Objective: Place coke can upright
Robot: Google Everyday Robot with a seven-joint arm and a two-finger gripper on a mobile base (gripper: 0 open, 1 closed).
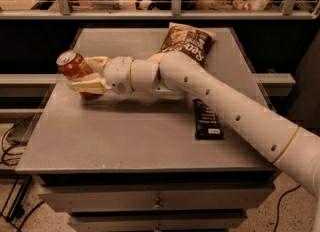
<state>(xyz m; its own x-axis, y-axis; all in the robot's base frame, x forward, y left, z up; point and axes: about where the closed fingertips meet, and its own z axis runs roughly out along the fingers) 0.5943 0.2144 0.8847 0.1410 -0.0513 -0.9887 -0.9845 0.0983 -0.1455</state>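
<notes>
The coke can [75, 69] is orange-red with a silver top and is tilted, its top leaning to the upper left, at the left side of the grey table [130, 136]. My gripper [86, 73] is opening around the can, with cream fingers [89, 84] on both sides of it. The can's bottom is at or just above the table surface; I cannot tell whether it touches. My white arm reaches in from the lower right across the table.
A brown chip bag [187, 42] lies at the back of the table. A black flat snack packet [206, 119] lies right of centre, beside my arm. A shelf rail with boxes runs behind the table. The table's left edge is close to the can.
</notes>
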